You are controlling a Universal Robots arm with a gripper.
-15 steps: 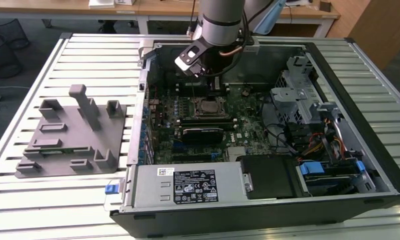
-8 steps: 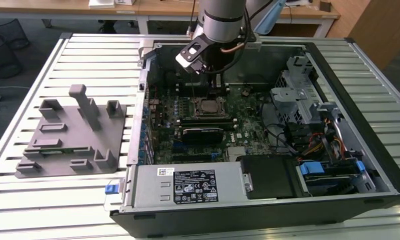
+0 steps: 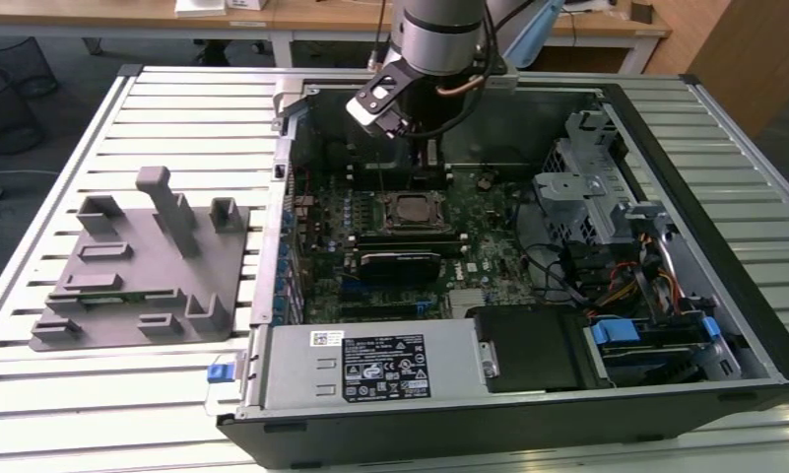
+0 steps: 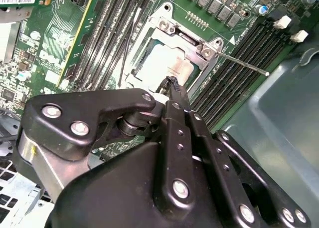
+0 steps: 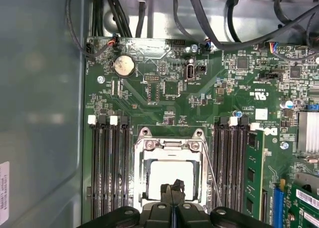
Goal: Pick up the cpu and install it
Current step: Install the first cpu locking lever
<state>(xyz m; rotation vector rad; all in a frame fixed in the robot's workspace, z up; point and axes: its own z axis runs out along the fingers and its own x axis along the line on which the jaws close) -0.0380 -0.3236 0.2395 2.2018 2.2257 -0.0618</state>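
The cpu (image 5: pixel 169 170) lies flat in the metal-framed socket (image 5: pixel 142 160) on the green motherboard, its silver top showing through the frame's opening. In the second wrist view the cpu (image 4: pixel 159 63) sits just beyond my fingertips. My gripper (image 5: pixel 172 187) hangs over the near edge of the chip with its two black fingers pressed together and nothing between them. In the exterior view the gripper (image 3: pixel 427 163) reaches down into the open case just behind the socket (image 3: pixel 408 210). The thin socket lever (image 4: pixel 239 62) sticks out beside the frame.
Black memory slots (image 5: pixel 107 168) flank the socket, and a green memory stick (image 5: pixel 253 173) stands in one. The case wall (image 5: pixel 40 113) rises close by. A drive cage (image 3: pixel 591 187) and power supply (image 3: pixel 367 365) fill the case. A grey fixture plate (image 3: pixel 131 266) lies at the exterior view's left.
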